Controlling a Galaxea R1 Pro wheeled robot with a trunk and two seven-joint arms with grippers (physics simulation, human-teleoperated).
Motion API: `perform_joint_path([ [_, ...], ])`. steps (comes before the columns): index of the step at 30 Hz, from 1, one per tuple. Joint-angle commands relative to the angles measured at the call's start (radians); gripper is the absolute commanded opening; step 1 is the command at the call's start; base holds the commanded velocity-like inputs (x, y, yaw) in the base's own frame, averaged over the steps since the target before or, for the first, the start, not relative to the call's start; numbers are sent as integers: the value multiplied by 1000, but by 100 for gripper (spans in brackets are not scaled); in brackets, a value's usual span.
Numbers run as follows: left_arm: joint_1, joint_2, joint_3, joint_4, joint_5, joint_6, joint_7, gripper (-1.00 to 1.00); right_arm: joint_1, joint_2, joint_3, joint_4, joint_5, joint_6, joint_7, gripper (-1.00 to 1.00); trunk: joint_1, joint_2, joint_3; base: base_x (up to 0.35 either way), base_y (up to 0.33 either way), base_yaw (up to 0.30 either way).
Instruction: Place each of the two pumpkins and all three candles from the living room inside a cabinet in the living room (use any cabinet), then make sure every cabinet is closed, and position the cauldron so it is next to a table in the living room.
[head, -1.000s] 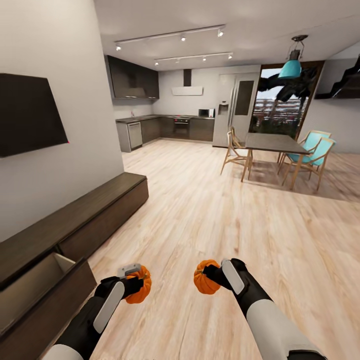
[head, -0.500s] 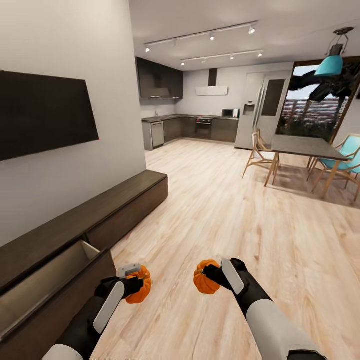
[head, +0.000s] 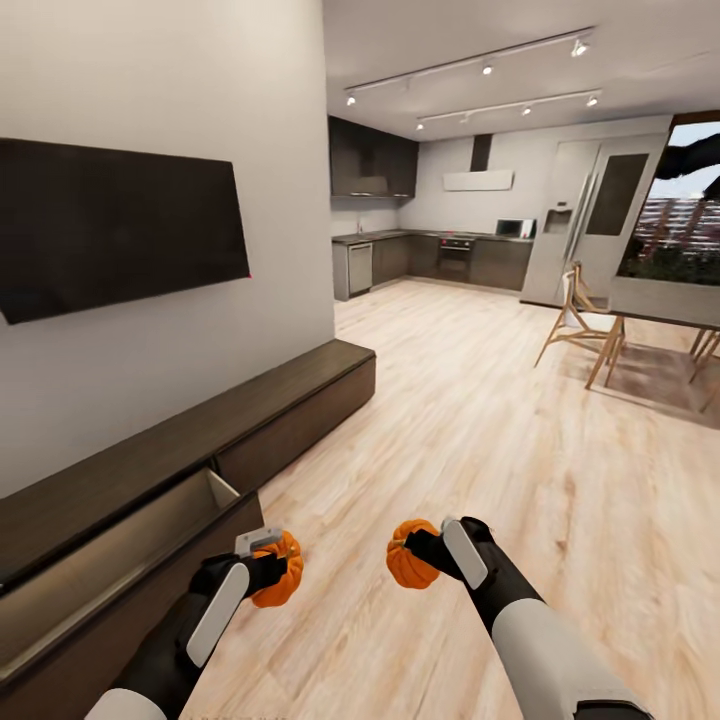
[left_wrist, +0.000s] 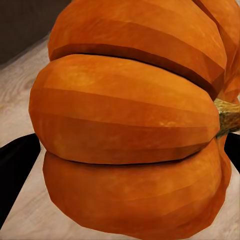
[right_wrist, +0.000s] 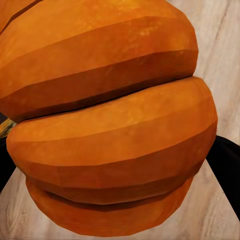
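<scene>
Right now both arms are reaching forward low over the wood floor (head: 470, 420), each carrying a pumpkin. Left gripper (head: 268, 568) is clamping on the left pumpkin (head: 280, 575), fingers closed against its ribbed sides; in the left wrist view that pumpkin (left_wrist: 130, 130) is sitting between dark finger pads with its stem off to one edge. Right gripper (head: 425, 555) is clamping on the right pumpkin (head: 408, 567), also seen close up in the right wrist view (right_wrist: 110, 125). Both pumpkins are hanging above the floor, well apart from each other. Cabinet (head: 190, 460) is running along the wall under the TV (head: 110, 225), its near drawer (head: 110, 560) standing open just beside the left arm. Dining table (head: 670, 300) and kitchen (head: 440, 255) are showing far back.
</scene>
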Motion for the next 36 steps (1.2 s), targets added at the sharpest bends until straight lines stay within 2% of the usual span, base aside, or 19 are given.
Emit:
perform_joint_path([
  [1,-1,0,-3,-1,8,1,10,-100,0,1,-3,-2,-13,1,-9,-100,0,-1,-1,16,-3,289],
  [13,-1,0,-3,-1,8,1,12,-100,0,1,-3,-2,-11,1,-8,-100,0,-1,-1,88,-48,289],
  [24,-1,-12,-3,-1,7,2,10,-100,0,1,-3,-2,-10,0,-9,-100,0,-1,-1,150,-101,290],
  [36,-1,-12,-3,-1,7,2,10,-100,0,1,-2,-2,-8,0,-8,-100,0,-1,-1,13,-4,289],
])
